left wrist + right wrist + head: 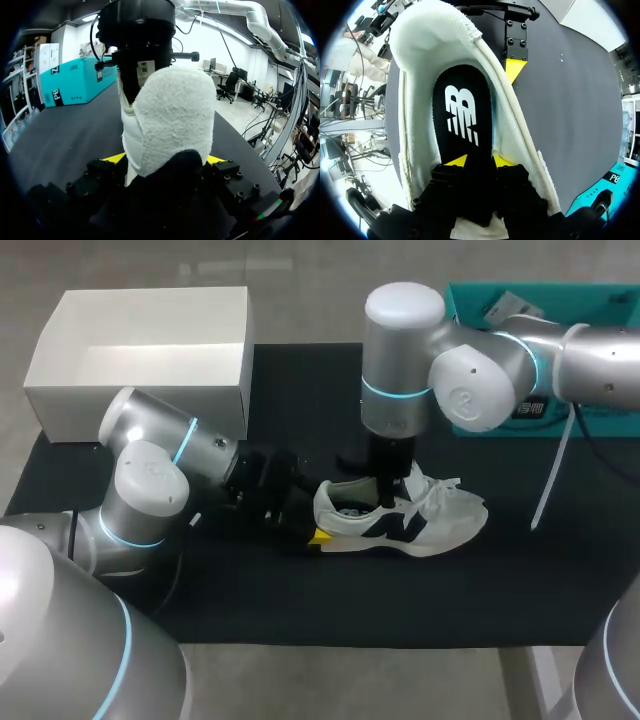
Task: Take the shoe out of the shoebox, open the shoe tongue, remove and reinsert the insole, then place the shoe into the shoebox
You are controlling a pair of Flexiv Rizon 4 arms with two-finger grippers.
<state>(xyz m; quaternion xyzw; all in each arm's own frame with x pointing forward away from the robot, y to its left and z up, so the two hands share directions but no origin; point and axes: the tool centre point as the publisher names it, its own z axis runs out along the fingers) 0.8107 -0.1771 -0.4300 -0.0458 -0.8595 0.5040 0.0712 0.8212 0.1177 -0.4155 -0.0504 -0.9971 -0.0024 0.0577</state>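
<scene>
A white shoe with a dark side logo lies on its sole on the black mat, toe to the right. My left gripper is shut on its heel, with one yellow fingertip on each side of it. My right gripper reaches straight down into the shoe's mouth. In the right wrist view its tips stand a little apart over the black insole, which lies flat inside with its white logo showing. The white lining rises around it.
An open white shoebox stands at the back left, on the mat's corner. A teal box sits at the back right behind my right arm. A white strap hangs down to the right of the shoe.
</scene>
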